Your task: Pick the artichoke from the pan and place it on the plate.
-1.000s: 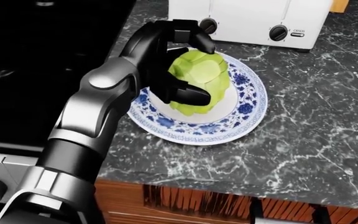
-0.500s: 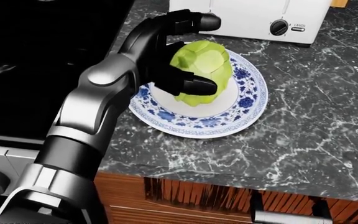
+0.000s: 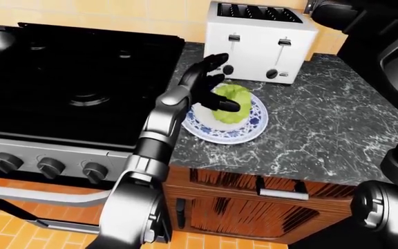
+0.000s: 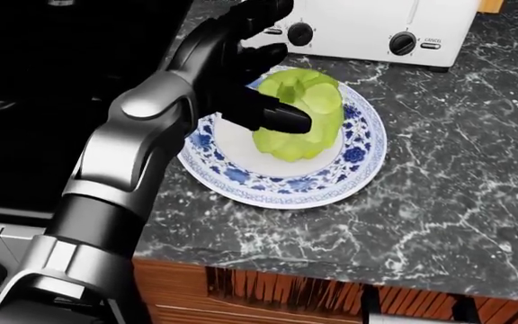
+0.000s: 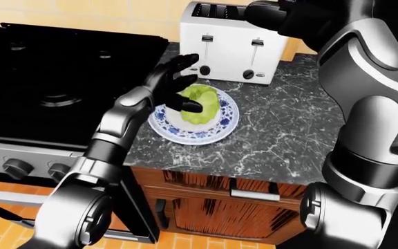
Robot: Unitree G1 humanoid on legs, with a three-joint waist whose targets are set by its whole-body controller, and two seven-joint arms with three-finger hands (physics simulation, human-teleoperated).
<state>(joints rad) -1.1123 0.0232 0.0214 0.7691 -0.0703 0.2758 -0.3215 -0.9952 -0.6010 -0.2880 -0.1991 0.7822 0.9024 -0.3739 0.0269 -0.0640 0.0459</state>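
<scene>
Green artichoke (image 4: pixel 300 115) is seated on plate (image 4: pixel 358 172); left hand (image 4: pixel 241 67) is released, thumb touching. Withdrawal could topple it.

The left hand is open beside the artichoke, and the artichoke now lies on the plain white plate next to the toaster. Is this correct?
Not quite. The plate is not plain white: the head view shows a blue floral pattern around its rim. The rest holds: the left hand is open beside the artichoke, next to the toaster.

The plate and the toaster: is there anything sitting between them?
No. In the head view only a narrow strip of bare dark marble counter separates the plate from the toaster; the left hand reaches over it.
</scene>
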